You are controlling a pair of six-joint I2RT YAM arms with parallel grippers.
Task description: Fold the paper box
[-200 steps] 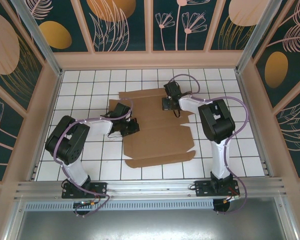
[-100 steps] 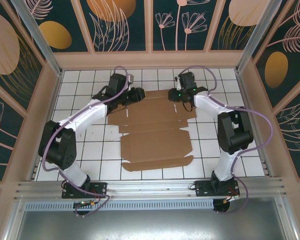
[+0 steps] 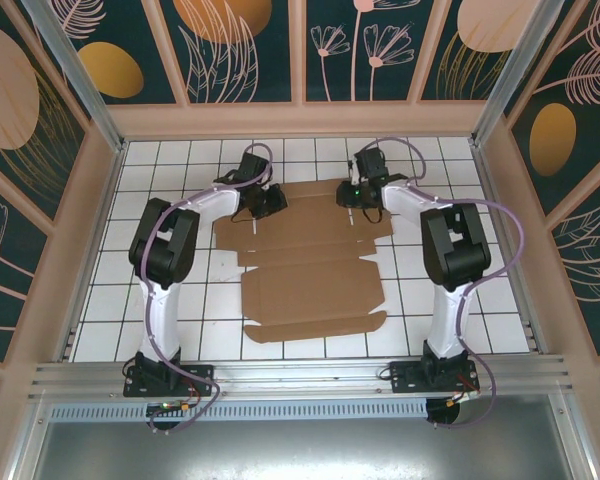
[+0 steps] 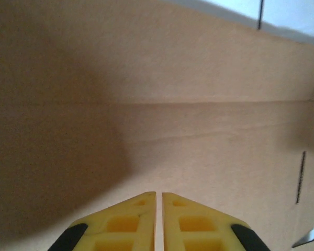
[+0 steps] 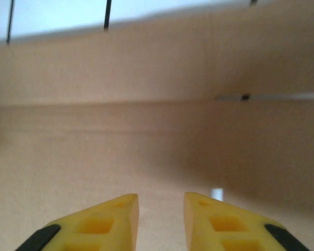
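The paper box [image 3: 310, 270] is a flat brown cardboard sheet with flaps and crease lines, lying on the white tiled floor. Both arms reach to its far edge. My left gripper [image 3: 272, 200] hovers low over the far left part of the sheet. In the left wrist view its yellow jaws [image 4: 159, 193] are shut with only a hairline gap and nothing in it, over bare cardboard [image 4: 172, 104]. My right gripper [image 3: 354, 196] is at the far right part. In the right wrist view it [image 5: 161, 196] stands open a little above the cardboard [image 5: 146, 146], holding nothing.
Patterned walls with tan frames [image 3: 300, 120] enclose the tiled floor [image 3: 170, 160] on three sides. An aluminium rail [image 3: 300, 375] runs along the near edge by the arm bases. A narrow slot [image 4: 300, 178] cuts the cardboard near the left gripper.
The left gripper went from the middle of the cardboard to its far edge. The cardboard now lies flatter. Both jaws opened on the way, then the left closed and the right narrowed.
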